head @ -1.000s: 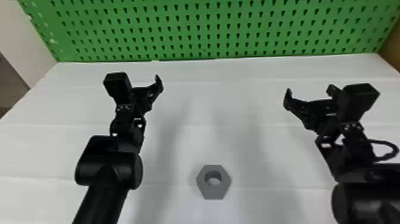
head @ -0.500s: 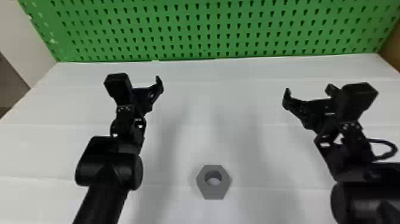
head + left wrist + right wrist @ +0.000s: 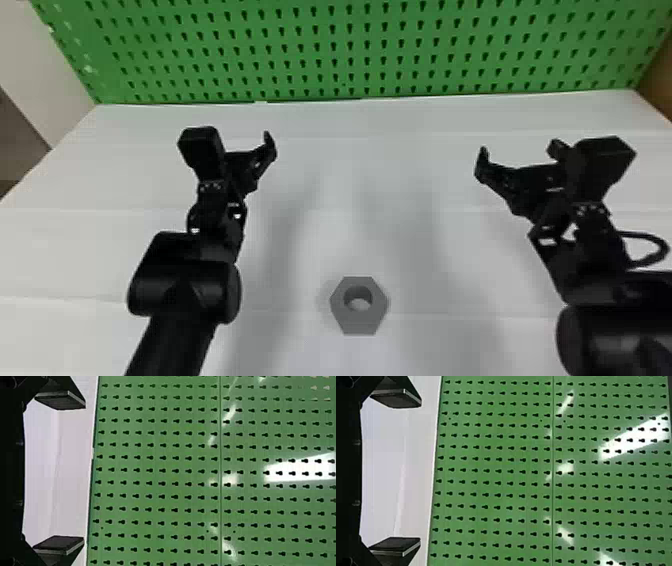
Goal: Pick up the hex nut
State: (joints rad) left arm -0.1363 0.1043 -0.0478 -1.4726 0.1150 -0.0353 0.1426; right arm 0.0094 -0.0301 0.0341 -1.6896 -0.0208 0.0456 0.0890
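Note:
A grey hex nut point(image 3: 359, 324) lies flat on the white table, near the middle of the head view's lower part, its hole facing up. My left gripper point(image 3: 250, 150) is above the table, farther forward than the nut and to its left. On the nut's other side, also farther forward, is my right gripper point(image 3: 515, 160). Both are well apart from the nut. In the left wrist view the left gripper point(image 3: 59, 475) stands open, its two fingers wide apart with nothing between them. The right gripper point(image 3: 395, 475), in the right wrist view, is likewise open and holds nothing.
A green pegboard point(image 3: 350, 50) rises along the far edge of the white table point(image 3: 375, 165). A black cable loops beside the right wrist. Brown panelling point(image 3: 659, 75) borders the table at the far right.

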